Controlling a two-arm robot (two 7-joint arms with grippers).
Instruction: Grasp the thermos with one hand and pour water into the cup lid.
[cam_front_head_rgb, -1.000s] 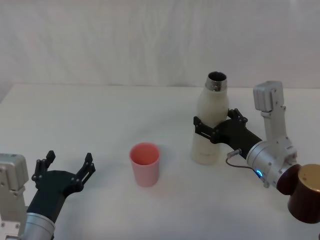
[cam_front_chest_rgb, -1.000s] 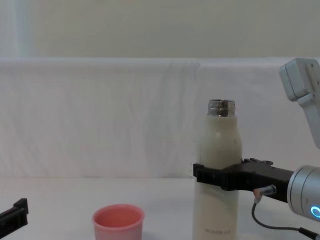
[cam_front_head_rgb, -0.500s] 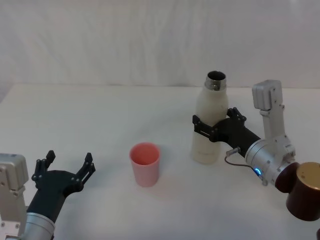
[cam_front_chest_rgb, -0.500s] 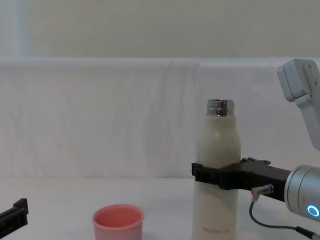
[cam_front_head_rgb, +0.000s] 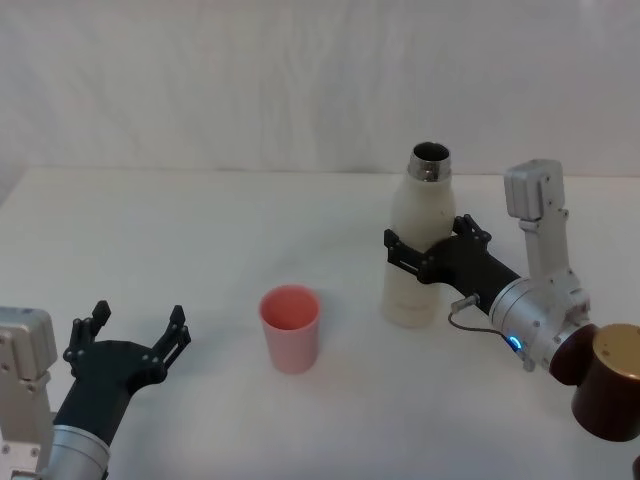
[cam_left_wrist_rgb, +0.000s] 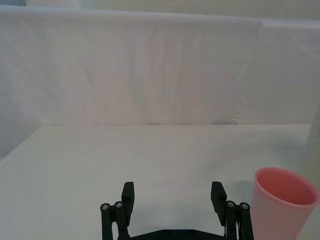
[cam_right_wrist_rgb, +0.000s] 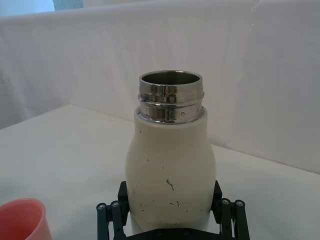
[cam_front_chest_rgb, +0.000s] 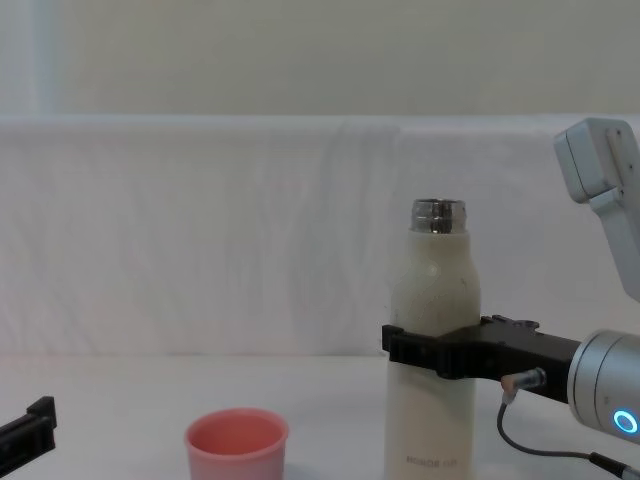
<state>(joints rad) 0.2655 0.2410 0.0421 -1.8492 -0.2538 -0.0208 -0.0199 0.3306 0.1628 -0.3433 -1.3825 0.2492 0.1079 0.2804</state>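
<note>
The cream-white thermos (cam_front_head_rgb: 415, 225) stands upright right of the table's middle, its open steel neck (cam_right_wrist_rgb: 171, 96) pointing up. My right gripper (cam_front_head_rgb: 428, 250) is shut on it around mid-height, one black finger on each side (cam_front_chest_rgb: 430, 352). I cannot tell whether its base still touches the table. The pink cup lid (cam_front_head_rgb: 290, 326) (cam_front_chest_rgb: 237, 445) stands upright and open on the table, a short way left of the thermos. My left gripper (cam_front_head_rgb: 135, 326) rests open near the front left corner, apart from the cup lid (cam_left_wrist_rgb: 283, 206).
A white cloth covers the table (cam_front_head_rgb: 200, 230) and hangs as a backdrop behind it. A dark brown cylinder with a gold top (cam_front_head_rgb: 612, 385) sits at the right edge by my right arm. Bare cloth lies between the left gripper and the cup lid.
The right gripper and the thermos have shifted slightly to the left, toward the cup lid. The cup lid and the left gripper have not moved.
</note>
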